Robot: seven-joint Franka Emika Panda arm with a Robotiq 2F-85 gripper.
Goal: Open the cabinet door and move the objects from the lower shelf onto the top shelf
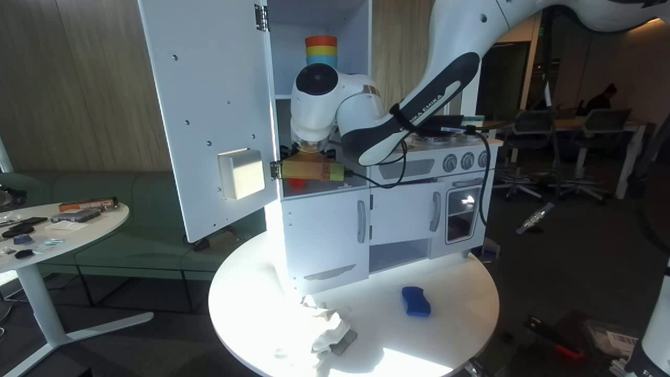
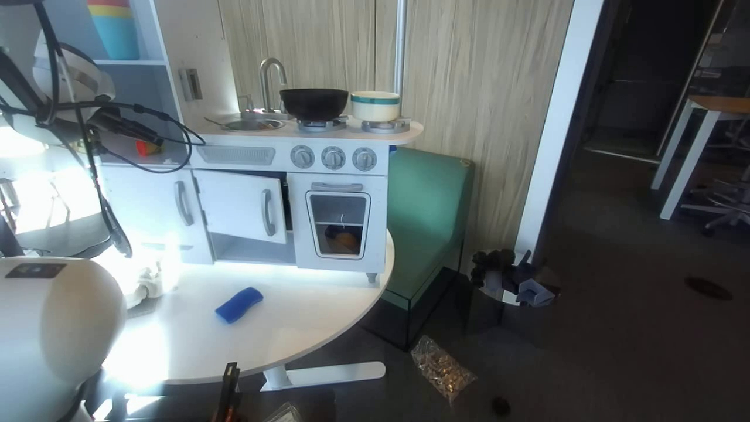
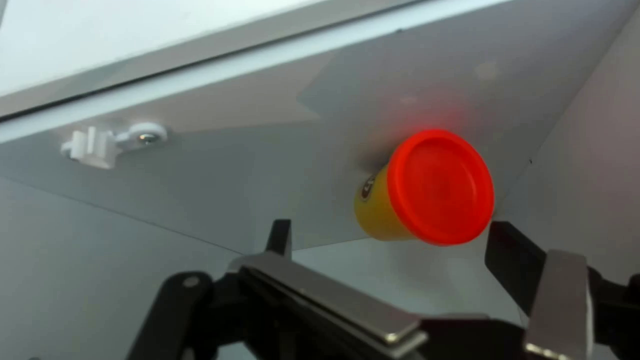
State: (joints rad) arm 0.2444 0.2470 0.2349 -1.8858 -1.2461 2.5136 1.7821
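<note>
The tall cabinet door (image 1: 209, 94) stands wide open. A yellow jar with a red lid (image 3: 442, 187) lies on its side on the lower shelf (image 3: 225, 165); its red lid also shows in both exterior views (image 1: 297, 183) (image 2: 143, 147). My gripper (image 3: 392, 232) is open, its fingers spread wide and empty. In the wrist view the jar appears just beyond the fingertips, nearer the right finger, with no clear contact. In an exterior view, the wrist reaches into the lower compartment and partly hides it. Stacked red, yellow and blue cups (image 1: 321, 50) stand on the upper shelf (image 2: 132, 62).
The toy kitchen's counter holds a black pan (image 2: 314, 104) and a white pot (image 2: 375, 106). A small cabinet door (image 2: 243, 205) is ajar. A blue sponge (image 2: 239, 305) and a white cloth (image 1: 327, 330) lie on the round table (image 2: 293, 328). Cables hang from the arm.
</note>
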